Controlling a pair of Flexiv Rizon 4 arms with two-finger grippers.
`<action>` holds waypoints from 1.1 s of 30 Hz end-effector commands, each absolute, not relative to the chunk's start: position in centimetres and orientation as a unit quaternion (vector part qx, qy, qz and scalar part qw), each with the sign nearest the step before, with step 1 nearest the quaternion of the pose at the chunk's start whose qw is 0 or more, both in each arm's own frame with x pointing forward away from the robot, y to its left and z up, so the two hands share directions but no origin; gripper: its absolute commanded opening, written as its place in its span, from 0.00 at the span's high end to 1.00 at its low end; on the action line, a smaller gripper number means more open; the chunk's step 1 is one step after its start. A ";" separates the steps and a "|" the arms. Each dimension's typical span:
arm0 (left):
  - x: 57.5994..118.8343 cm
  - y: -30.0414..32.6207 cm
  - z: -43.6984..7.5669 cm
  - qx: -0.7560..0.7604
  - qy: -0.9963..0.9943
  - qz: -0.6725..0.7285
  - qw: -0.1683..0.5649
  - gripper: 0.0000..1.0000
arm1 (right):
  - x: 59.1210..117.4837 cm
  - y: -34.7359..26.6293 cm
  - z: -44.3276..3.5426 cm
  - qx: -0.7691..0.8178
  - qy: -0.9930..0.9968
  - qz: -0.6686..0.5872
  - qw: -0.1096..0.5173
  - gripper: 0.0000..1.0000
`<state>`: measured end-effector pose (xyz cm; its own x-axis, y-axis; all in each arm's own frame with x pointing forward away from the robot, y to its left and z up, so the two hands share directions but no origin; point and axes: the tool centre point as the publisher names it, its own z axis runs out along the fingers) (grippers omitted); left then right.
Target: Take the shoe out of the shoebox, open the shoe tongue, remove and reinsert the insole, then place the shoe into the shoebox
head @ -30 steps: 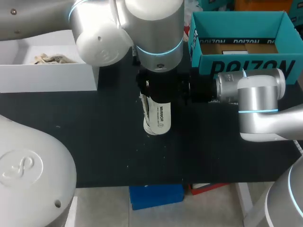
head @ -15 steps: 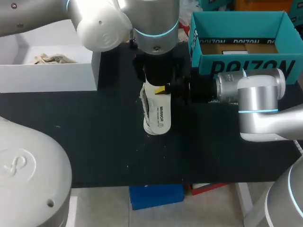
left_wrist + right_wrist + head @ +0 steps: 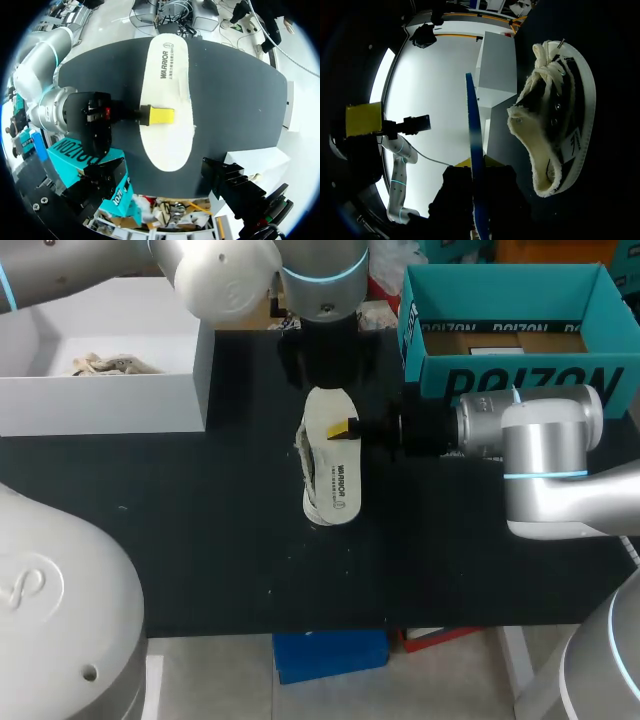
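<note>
**A:** Shoe, what have you got?
**B:** You've got one canvas sneaker with a black upper, white rubber sole, fuzzy cream lining and loose laces. It stands on the black table, outside the teal cardboard shoebox.
**A:** Insole?
**B:** One insole, a flat white oval with a blue underside, level just over the shoe. Your right pincer clamps its edge, yellow tip on top.
**A:** Left?
**B:** Your left pincer hangs above the insole, spread wide and holding nothing. There's one white box at the table's left.
</note>
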<state>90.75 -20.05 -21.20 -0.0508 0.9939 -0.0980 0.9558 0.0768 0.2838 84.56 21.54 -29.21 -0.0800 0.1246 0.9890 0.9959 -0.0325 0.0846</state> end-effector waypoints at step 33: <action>91.3 -19.2 -22.2 0.666 0.731 0.066 0.133 0.00 | 84.5 21.7 -29.2 -0.519 -0.540 -0.498 0.437 1.00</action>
<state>92.59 -19.82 -22.37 -0.0776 0.9918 -0.1016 0.9622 0.1012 0.2528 84.56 21.53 -29.21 -0.0800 0.1247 0.9890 0.9959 -0.0326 0.0846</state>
